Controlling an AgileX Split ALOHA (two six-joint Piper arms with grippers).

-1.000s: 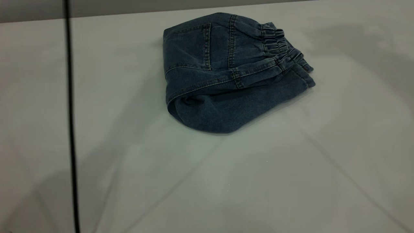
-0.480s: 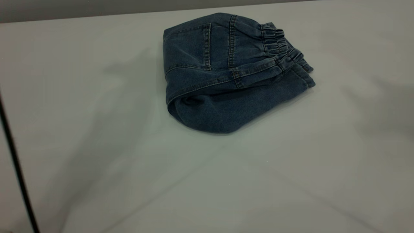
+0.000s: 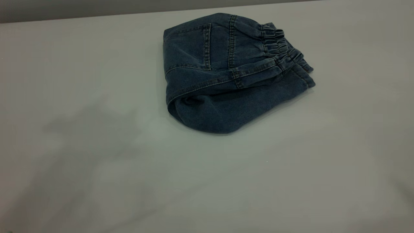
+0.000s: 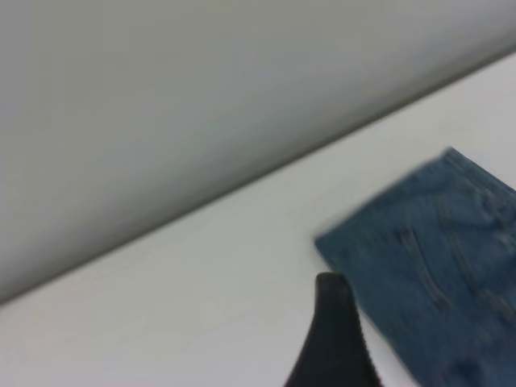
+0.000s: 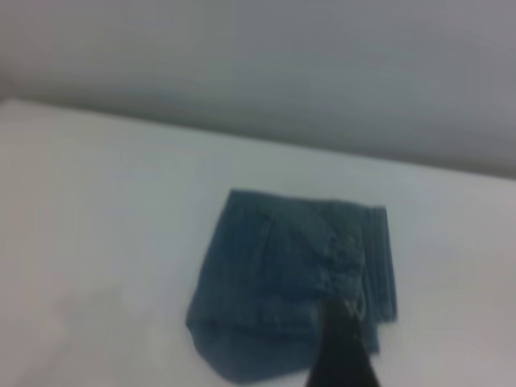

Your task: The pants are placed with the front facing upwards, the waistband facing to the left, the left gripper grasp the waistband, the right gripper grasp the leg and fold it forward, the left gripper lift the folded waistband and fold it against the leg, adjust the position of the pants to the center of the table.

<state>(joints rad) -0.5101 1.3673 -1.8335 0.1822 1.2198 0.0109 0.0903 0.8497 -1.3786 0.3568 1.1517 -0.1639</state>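
**Colours and patterns of the folded denim pants**

The pants (image 3: 226, 71) are mid-to-dark blue denim with an even, slightly faded wash. Tan stitching traces the back patch pocket (image 3: 189, 47), the vertical seam and the folded hem band. The gathered waistband (image 3: 275, 42) is the same blue, ruched into dark and light ridges. The table (image 3: 97, 161) is plain white, crossed by soft grey shadows. The one visible finger of the left gripper (image 4: 334, 343) is matte black.
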